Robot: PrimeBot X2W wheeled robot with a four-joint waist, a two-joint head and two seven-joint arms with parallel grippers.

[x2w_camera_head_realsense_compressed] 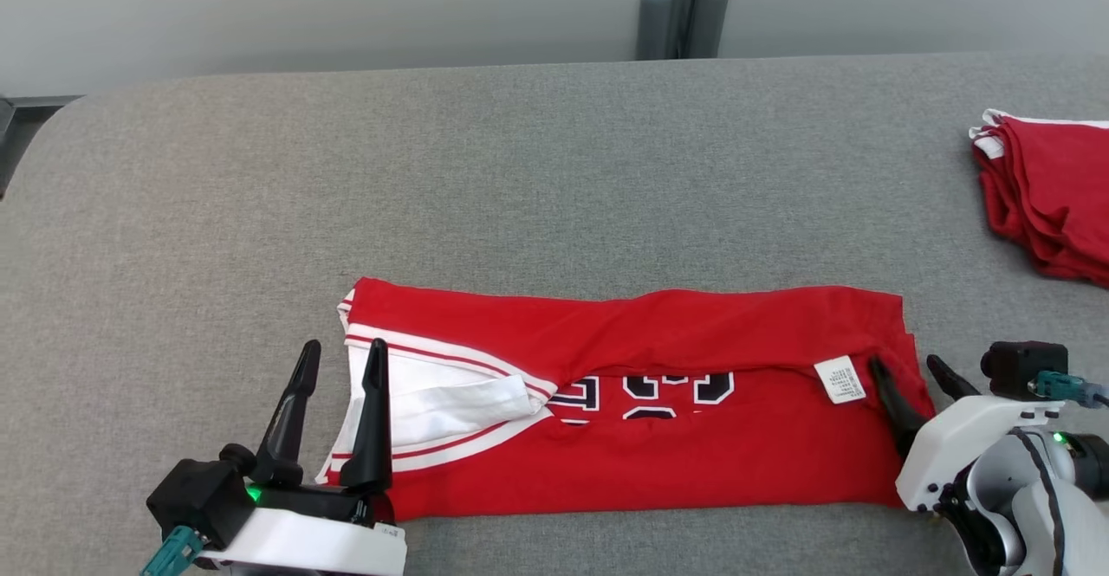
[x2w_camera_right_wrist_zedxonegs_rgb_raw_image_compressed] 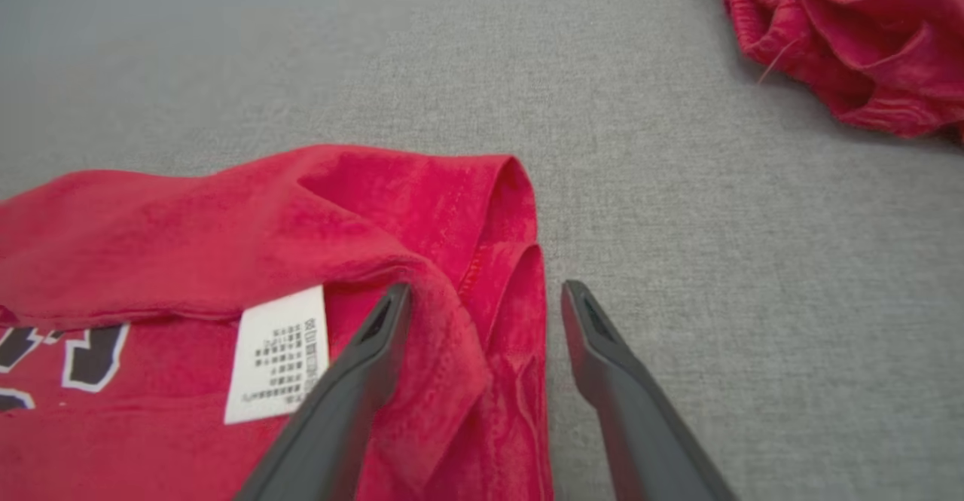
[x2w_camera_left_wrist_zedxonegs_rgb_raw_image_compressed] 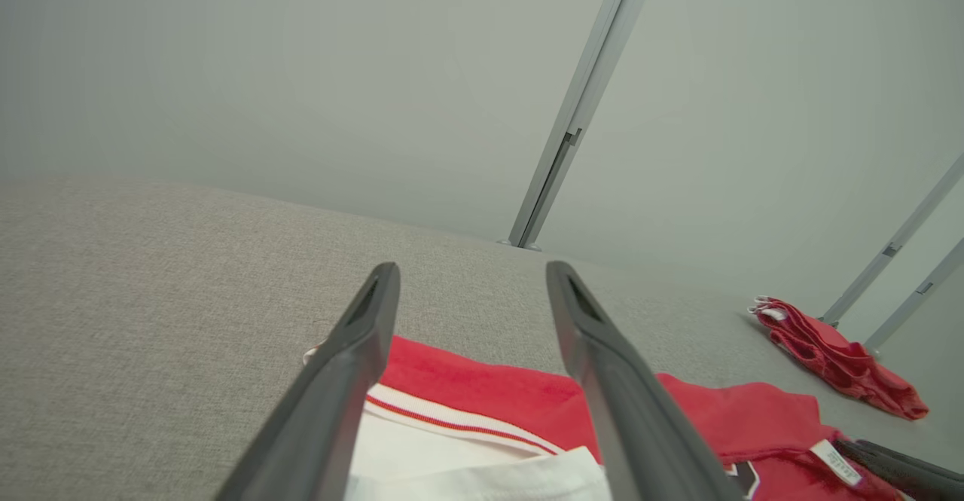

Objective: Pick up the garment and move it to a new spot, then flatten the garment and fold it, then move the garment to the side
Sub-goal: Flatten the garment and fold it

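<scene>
Long folded red garment [x2w_camera_head_realsense_compressed: 693, 463] on woven grey table [x2w_camera_head_realsense_compressed: 520, 169]; left tool [x2w_camera_head_realsense_compressed: 344, 347], right tool [x2w_camera_head_realsense_compressed: 904, 361] spread wide, empty.

Left gripper [x2w_camera_head_realsense_compressed: 344, 346] and right gripper [x2w_camera_head_realsense_compressed: 905, 361] both gape wide — fingers pointing forward, the right one held low.

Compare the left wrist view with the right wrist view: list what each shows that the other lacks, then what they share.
Left wrist view: white striped trim, and far more of the pale wall and metal post. Right wrist view: the stitched, doubled hem corner, close up. Shared: the red garment, its white label, the red clothes pile and the grey table.
</scene>
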